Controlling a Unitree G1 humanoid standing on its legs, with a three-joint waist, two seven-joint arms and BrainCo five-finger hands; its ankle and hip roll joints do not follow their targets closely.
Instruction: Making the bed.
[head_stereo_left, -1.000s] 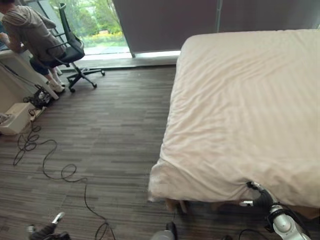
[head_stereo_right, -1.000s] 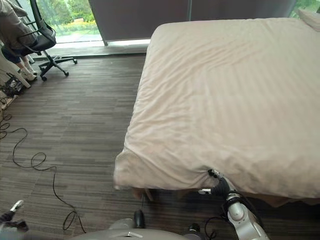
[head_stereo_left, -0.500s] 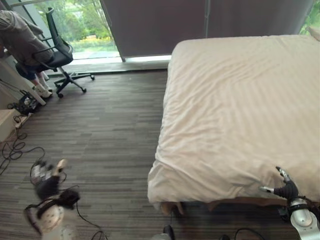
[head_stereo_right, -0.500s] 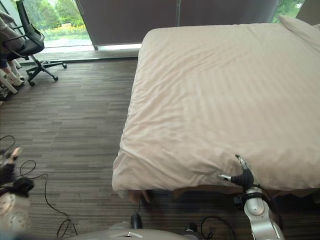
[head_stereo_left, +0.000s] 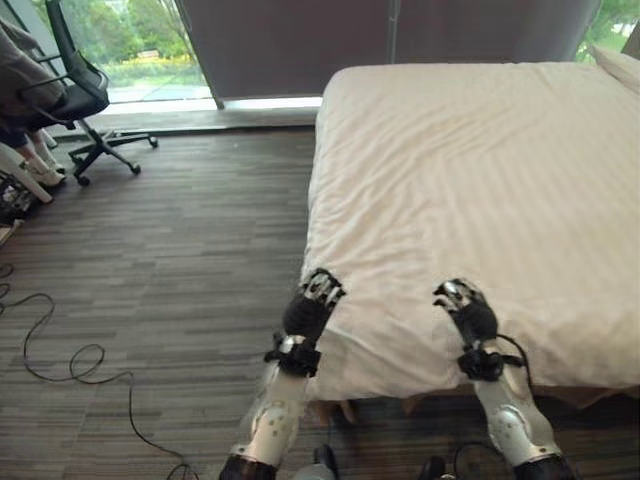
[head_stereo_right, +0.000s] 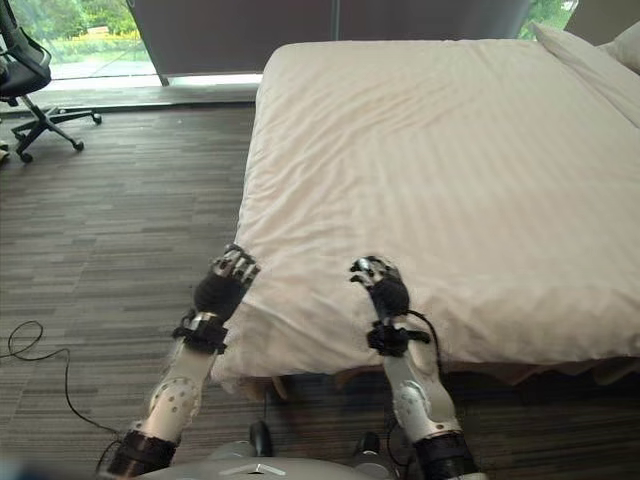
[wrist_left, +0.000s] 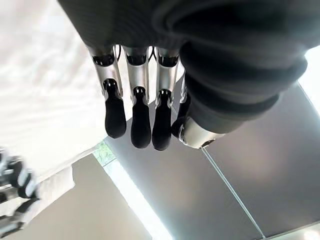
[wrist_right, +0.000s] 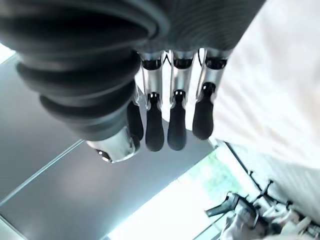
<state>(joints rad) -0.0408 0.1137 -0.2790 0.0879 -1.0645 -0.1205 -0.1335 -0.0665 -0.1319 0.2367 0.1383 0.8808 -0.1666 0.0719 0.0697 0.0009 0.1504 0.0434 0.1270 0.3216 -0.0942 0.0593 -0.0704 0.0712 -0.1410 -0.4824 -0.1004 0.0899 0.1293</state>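
We see the left hand (head_stereo_left: 312, 303) raised at the near left corner of the bed (head_stereo_right: 300, 90), fingers (wrist_left: 134, 112) curling closed, gripping nothing; the right hand (head_stereo_left: 464, 308) hovers over the near edge, likewise closing and empty. The pale striped duvet (head_stereo_right: 440, 170) lies spread across the bed, with pillows (head_stereo_right: 590, 60) at the far right end. An office chair (head_stereo_left: 85, 100) stands on the dark floor (head_stereo_left: 180, 250) by the window.

pillow (head_stereo_right: 590, 60) cut by frame edge, seated person (head_stereo_left: 20, 90) mostly cropped
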